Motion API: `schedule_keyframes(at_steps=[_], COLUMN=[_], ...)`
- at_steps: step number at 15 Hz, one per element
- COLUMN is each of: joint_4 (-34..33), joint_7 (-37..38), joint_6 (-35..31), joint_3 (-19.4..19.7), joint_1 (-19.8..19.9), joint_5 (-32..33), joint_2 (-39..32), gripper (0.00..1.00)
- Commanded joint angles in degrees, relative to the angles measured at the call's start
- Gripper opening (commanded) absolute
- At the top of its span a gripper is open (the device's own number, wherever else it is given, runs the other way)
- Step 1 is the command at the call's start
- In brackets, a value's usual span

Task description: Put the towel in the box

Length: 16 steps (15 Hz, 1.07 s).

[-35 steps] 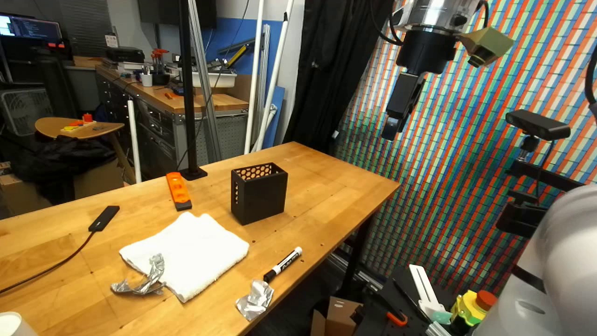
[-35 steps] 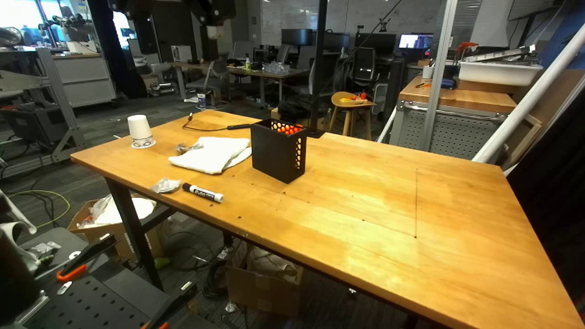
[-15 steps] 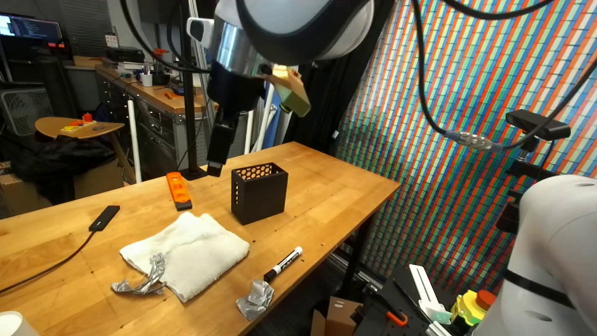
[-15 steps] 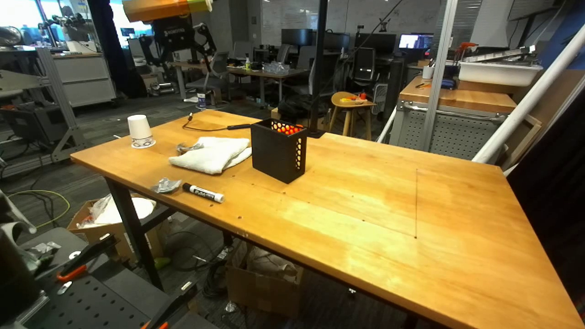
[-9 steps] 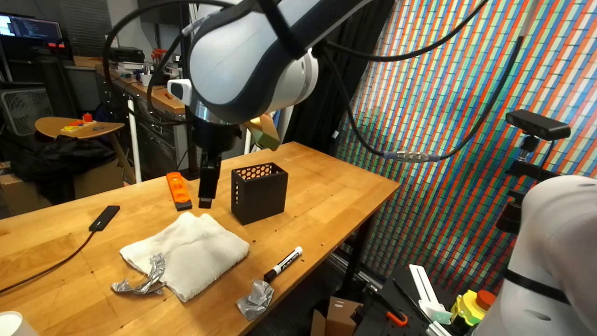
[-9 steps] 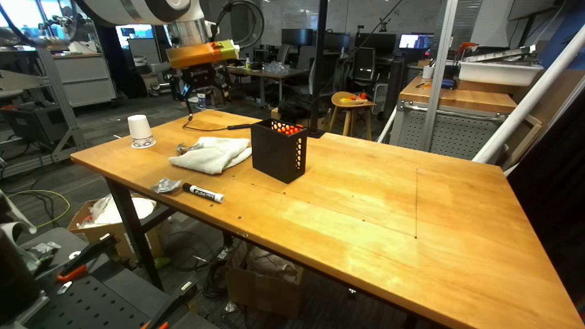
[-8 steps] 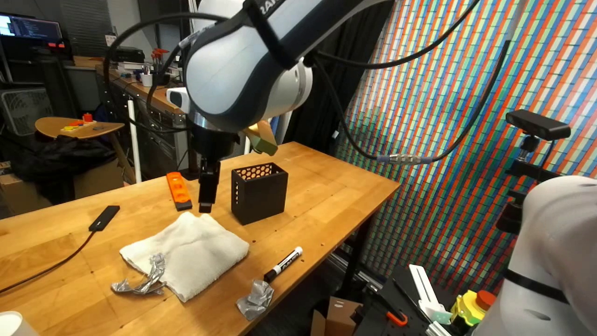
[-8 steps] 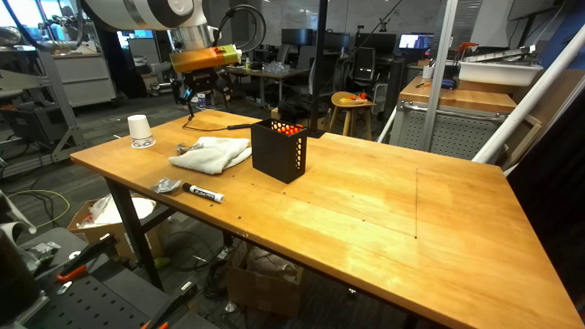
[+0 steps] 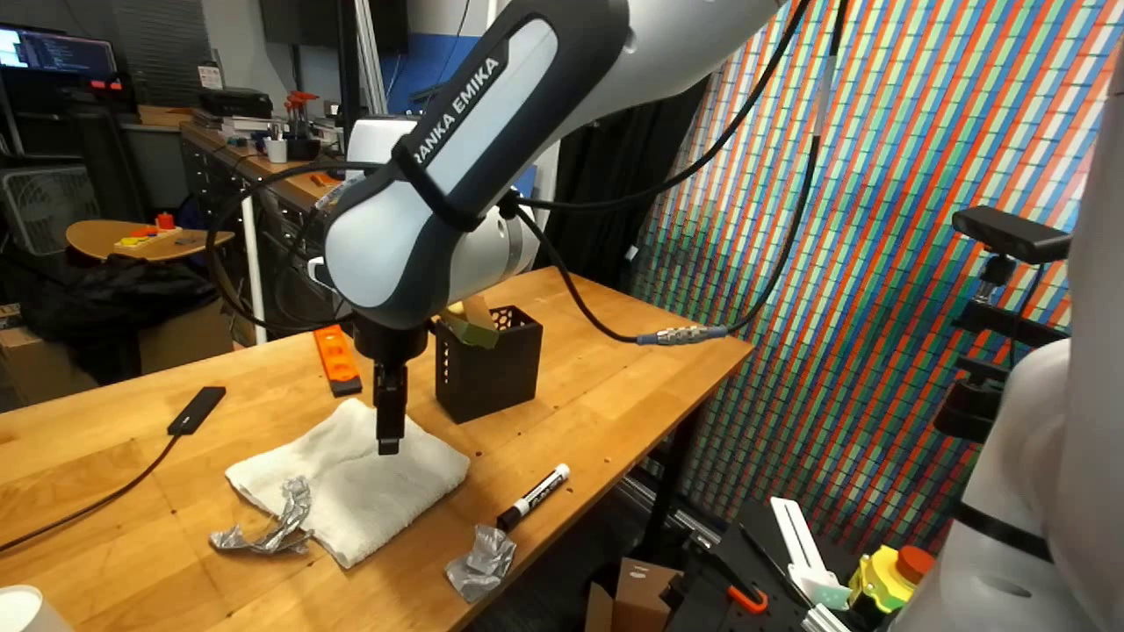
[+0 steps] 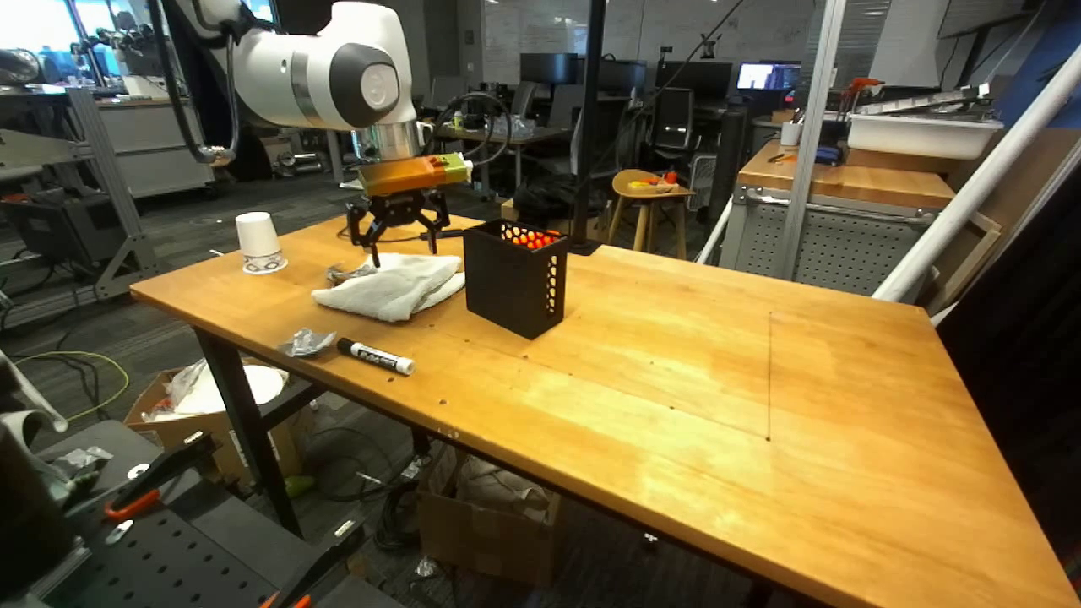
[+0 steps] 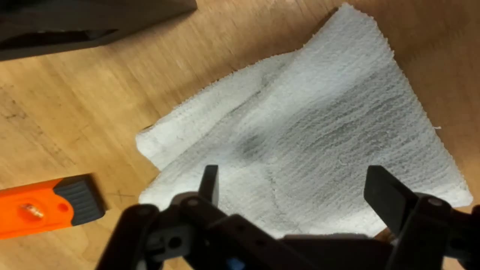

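Hovering over towel [image 11: 318,131] w/ gripper [image 10: 404,256] aimed down at end of white/blk arm [image 9: 492,132]. Got fingers [image 11: 388,200] released, spread wide apart, w/ towel surface visible btwn them in wrist view; can't tell re: tip contact w/ fabric.

Towel loc: lying on wood tabletop [image 10: 718,422], outside box [image 10: 511,283], just beside it. White, folded, w/ lower layer poking out on box side.

Box loc: standing upright on same tabletop; blk, open-topped, w/ perf'd sides; apart from towel, w/ bare wood btwn per wrist view. Showing orange thru holes in an exterior view. Partly hidden at rim by olive wrist attachment [image 9: 474,328] in an exterior view.

Also on tabletop: crumpled foil strip [image 9: 281,529], overlapping towel edge; foil wad [image 9: 481,562] nr tabletop edge, just beside dk end of marker [image 10: 376,356]; orange level [image 9: 336,355] w/ dk tip, nr towel; blk cabled device [image 9: 195,410]; white paper cup [image 10: 260,243], upside down, well apart from box.

Bg: blk post [image 10: 594,127] at tabletop edge, color-striped wall covering [image 9: 834,263], blk cam [image 9: 1010,235], small wood stool [image 10: 627,181], lit monitor [image 10: 767,76].

Below tabletop: open carton [image 10: 481,540] w/ contents too unclear to ID. Nr arm: yellow housing [image 9: 878,579] w/ red button [image 9: 915,563].
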State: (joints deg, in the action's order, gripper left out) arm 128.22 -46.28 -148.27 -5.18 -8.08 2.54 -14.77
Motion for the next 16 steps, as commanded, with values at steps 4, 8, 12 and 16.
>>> schedule_keyframes(at_steps=[4,8,12,16], joint_4=[-0.67,0.63,1.54,1.46], joint_7=[-6.99,-9.01,-10.07,-8.79], joint_6=[-0.06,0.86,1.56,1.56], joint_3=[-5.59,-7.82,-8.28,-7.64], joint_1=[4.12,4.02,4.36,4.33], joint_5=[0.46,0.45,0.26,0.13], joint_2=[-4.52,-5.74,-5.71,-6.25], gripper=[1.0,1.0,1.0,0.68])
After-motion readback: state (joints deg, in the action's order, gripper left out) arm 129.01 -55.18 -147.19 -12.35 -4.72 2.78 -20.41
